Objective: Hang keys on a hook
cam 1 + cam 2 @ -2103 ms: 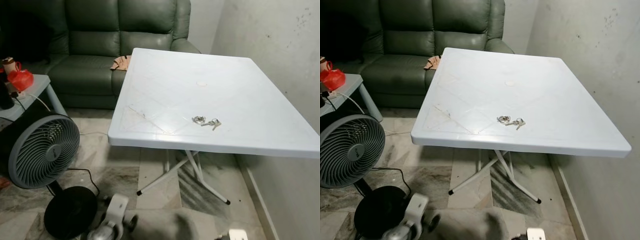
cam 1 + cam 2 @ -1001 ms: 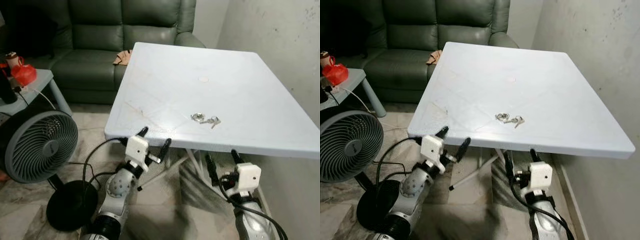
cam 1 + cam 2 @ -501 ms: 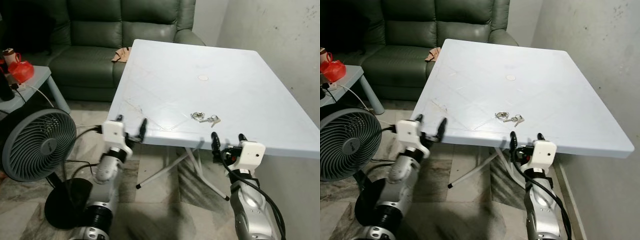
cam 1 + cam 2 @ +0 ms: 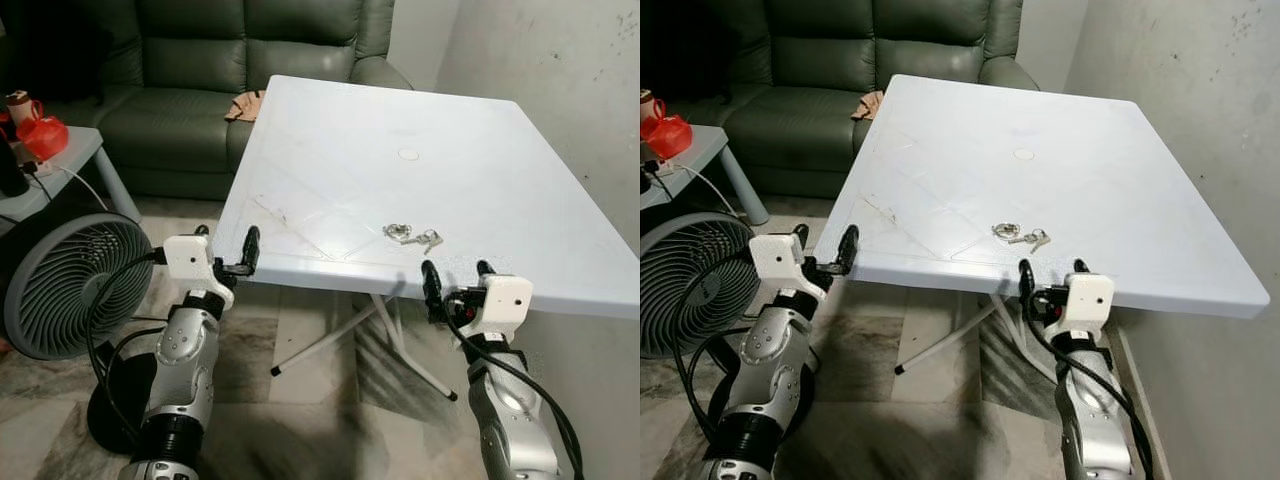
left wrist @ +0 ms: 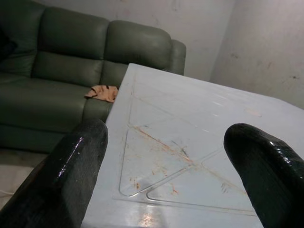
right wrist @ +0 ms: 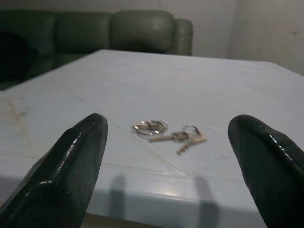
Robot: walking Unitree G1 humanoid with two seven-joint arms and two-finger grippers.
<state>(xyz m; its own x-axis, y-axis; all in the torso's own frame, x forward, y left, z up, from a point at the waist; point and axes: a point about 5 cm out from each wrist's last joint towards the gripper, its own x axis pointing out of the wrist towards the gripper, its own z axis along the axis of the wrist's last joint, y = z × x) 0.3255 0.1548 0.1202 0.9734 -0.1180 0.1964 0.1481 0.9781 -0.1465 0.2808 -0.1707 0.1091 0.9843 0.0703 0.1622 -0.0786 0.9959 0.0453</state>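
from the head views, the keys (image 4: 411,236) lie flat on the white surface (image 4: 470,170) close to its near edge, slightly toward the robot's right. the right gripper (image 4: 455,287) sits just at that edge, directly in front of the keys but apart from them, fingers spread wide and holding nothing. the left gripper (image 4: 226,253) hovers at the near left corner of the surface, also spread wide and empty. no hook is in sight, so it would have to be found after pickup. the likely trouble: the keys are thin and lie flat on smooth plastic, so the fingers could slide over them or push them along instead of pinching them. the right gripper sits above the rim, so a straight reach would clear the edge.

in the left wrist view, the two black fingers (image 5: 71,175) frame a scratched patch of the surface, with a green sofa (image 5: 61,71) and a tan cloth (image 5: 101,92) beyond.

in the right wrist view, the keys (image 6: 166,132) lie between the wide-apart fingers (image 6: 66,175), ahead of them and untouched, a ring on one side and key blades on the other.
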